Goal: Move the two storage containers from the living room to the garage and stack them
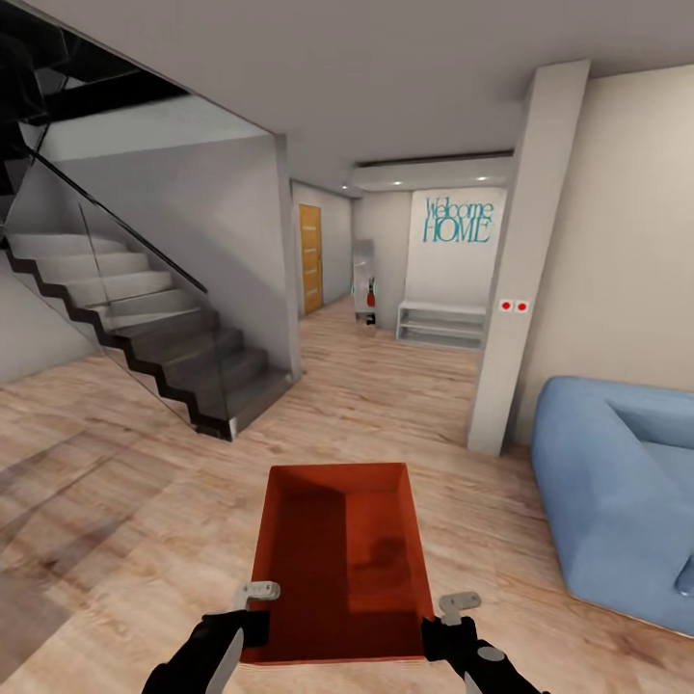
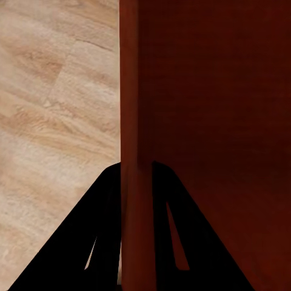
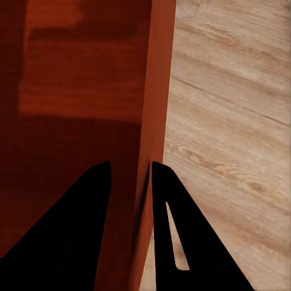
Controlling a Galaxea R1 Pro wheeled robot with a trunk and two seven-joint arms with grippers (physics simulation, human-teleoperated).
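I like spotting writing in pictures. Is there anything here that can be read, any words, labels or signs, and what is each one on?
"Welcome HOME": teal lettering on the white wall at the far end of the hallway.
The storage container, held by the left gripper and right gripper, carries no writing.

One rust-red storage container [image 1: 339, 559] is in view, its two side walls each pinched by a gripper: two grippers in all, the left gripper [image 1: 258, 595] on one wall and the right gripper [image 1: 459, 604] on the opposite wall. Beyond the grippers stands one staircase [image 1: 145, 328]. One pale blue sofa [image 1: 617, 482] sits off to the right gripper's side. One white pillar [image 1: 525, 260] carries two red dots [image 1: 514, 306]. Far ahead are one wooden door [image 1: 309, 258], one low white shelf [image 1: 441, 323] and one teal wall lettering [image 1: 459, 222].
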